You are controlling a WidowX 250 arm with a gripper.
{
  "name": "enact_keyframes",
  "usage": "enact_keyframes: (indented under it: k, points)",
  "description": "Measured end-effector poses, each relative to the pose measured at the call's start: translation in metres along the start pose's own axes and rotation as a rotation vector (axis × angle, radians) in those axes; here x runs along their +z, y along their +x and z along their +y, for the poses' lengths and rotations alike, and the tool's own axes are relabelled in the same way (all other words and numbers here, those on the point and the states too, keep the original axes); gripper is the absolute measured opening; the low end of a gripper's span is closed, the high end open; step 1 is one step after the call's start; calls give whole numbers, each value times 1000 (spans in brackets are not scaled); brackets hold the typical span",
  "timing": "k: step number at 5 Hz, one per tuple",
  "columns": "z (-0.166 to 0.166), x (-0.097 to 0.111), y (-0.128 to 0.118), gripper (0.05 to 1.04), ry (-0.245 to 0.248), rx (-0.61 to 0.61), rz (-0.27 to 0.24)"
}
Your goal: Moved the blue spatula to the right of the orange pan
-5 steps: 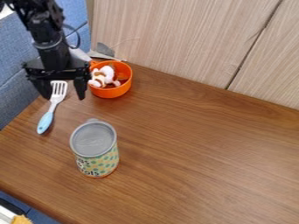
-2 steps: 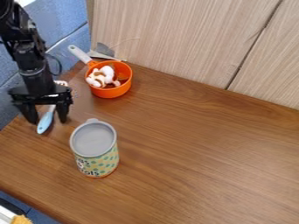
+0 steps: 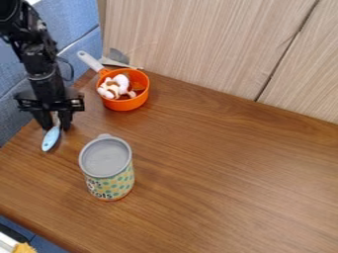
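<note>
Camera view: the gripper (image 3: 57, 128) is found to the left of the orange pan (image 3: 127, 105) and nearer the camera, its fingers closed about the blue spatula (image 3: 50, 140). The spatula's pale blue handle end points toward the camera, away from the pan. A lidded can (image 3: 107, 170) stands upright on the camera's side of the pan (which contains a white-and-brown object (image 3: 113, 87)).

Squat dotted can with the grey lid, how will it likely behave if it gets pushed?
The squat, dotted cylindrical can may slide rather than tip if pushed near its grey lid, since it stands upright and is no taller than wide. Knocked over, its round wall would probably let it roll on the brown wooden table.
</note>
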State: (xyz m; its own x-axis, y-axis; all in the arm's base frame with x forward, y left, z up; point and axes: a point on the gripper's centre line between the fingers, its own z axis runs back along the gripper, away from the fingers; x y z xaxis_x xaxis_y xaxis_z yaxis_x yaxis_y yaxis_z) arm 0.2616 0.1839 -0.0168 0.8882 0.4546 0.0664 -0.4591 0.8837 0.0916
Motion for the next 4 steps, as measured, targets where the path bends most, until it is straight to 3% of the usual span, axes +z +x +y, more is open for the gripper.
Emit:
enact_keyframes:
  k: [1,3,4]
  points:
    - [-2,1,0,182,-10,-2,-6]
    - [0,7,-9,158,-31,30,12]
    - [1,32,-5,158,-34,76,-47]
